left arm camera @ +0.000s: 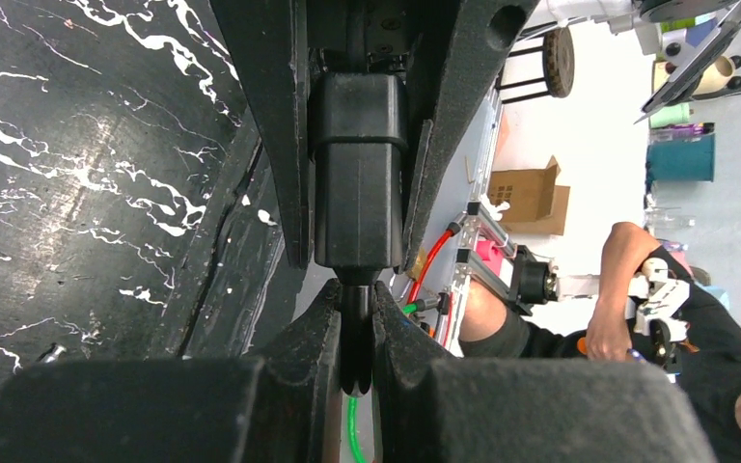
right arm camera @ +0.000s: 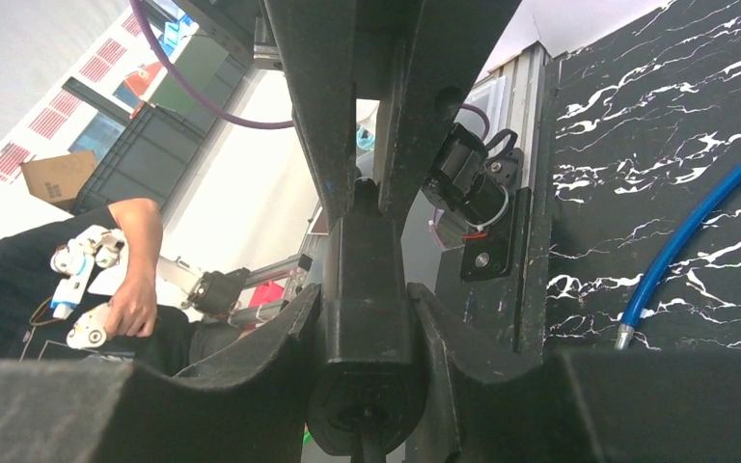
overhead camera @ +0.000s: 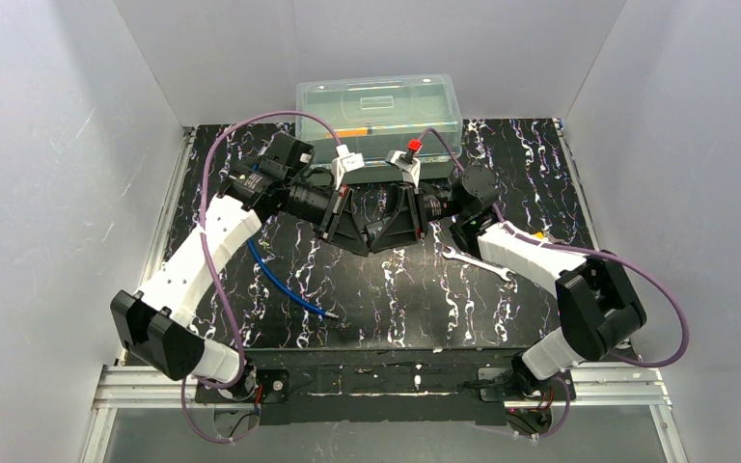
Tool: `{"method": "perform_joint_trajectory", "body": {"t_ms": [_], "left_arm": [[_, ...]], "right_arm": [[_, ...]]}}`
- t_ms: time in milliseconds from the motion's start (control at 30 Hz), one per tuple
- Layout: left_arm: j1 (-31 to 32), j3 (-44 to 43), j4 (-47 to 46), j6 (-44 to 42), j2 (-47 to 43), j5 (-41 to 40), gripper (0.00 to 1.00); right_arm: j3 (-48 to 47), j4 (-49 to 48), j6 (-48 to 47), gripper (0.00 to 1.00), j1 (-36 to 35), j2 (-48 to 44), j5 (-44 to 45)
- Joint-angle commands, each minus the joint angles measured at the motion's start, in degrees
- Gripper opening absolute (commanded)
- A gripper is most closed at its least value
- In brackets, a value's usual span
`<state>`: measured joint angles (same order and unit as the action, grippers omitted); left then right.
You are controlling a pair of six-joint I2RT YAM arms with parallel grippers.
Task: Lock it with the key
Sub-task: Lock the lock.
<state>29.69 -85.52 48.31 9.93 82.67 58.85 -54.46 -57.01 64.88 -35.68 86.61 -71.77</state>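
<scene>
Two grippers meet tip to tip above the table [overhead camera: 396, 309]. Blue tube [overhead camera: 285, 287] lies flat at left. Left gripper [left arm camera: 355, 338] is nearly closed, pinching a thin dark stem [left arm camera: 355, 289] that sticks out of a small black block [right arm camera: 365, 357]. Right gripper [right arm camera: 365, 299] is partly open, clamped around that block's body. Can't make out the key in any view. Silver wrench [overhead camera: 478, 262] lies flat beside the right arm.

The top external view looks down from above and behind the arms. It frames the whole surface [overhead camera: 251, 318], with the left claw [overhead camera: 362, 236] and right claw [overhead camera: 387, 231] at centre. Each wrist view sights along its own claw at close range. Both wrist views share the black block [left arm camera: 359, 174] just ahead of the fingertips.
</scene>
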Motion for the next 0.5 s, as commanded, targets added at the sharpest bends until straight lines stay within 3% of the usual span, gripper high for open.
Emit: {"method": "perform_joint_trajectory", "body": {"t_ms": [0, 267, 400, 467], "left_arm": [[2.1, -1.3, -21.8, -4.2, 2.3, -5.6, 0.0], [-3.8, 2.7, -9.6, -16.7, -3.8, -1.3, 0.0], [-4.4, 4.1, -6.6, -19.6, -6.1, -5.0, 0.0], [-4.3, 5.0, -6.1, -20.6, -6.9, -4.3, 0.0]], "right_arm": [[-1.6, -1.9, -4.0, 0.01, -8.5, -2.3, 1.7], [-4.0, 10.2, -12.7, 0.04, 0.0, -5.5, -0.4], [-5.1, 13.1, -14.4, 0.12, 2.3, -6.2, -0.8], [-5.5, 13.6, -14.7, 0.26, 2.5, -6.3, -0.7]]}}
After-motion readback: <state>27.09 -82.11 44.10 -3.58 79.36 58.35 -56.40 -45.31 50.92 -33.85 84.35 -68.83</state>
